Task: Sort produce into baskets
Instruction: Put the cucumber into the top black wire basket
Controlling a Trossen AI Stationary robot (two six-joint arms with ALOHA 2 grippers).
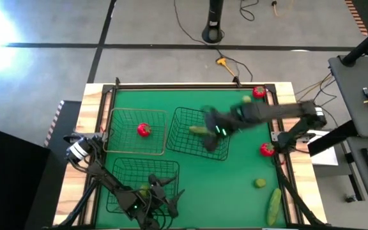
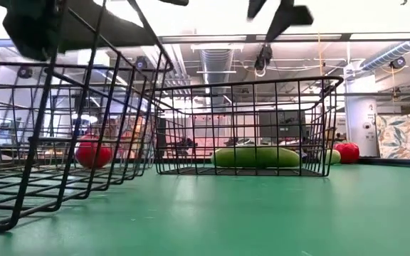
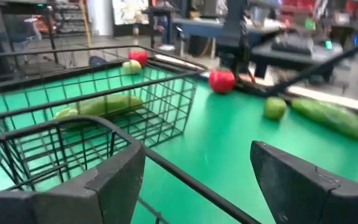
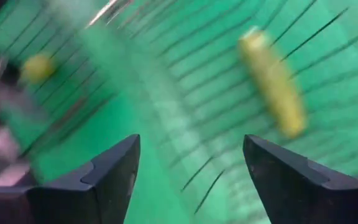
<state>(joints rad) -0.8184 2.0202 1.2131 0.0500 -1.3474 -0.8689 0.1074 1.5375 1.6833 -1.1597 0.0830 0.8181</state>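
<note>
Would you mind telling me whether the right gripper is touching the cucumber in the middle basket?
Apart. In the right wrist view the right gripper has open, empty fingers, and the cucumber lies beyond them on the middle basket floor, with clear space between.

My overhead camera looks straight down on the whole table (image 1: 235, 191). My low camera sits at mat height, facing level through the wire baskets into the room. The left wrist camera looks forward past its open left gripper (image 3: 194, 171). The right wrist camera looks steeply down past its spread right gripper (image 4: 191, 168). All four share the cucumber (image 1: 199, 130) lying in the middle basket (image 2: 248, 128).
</note>
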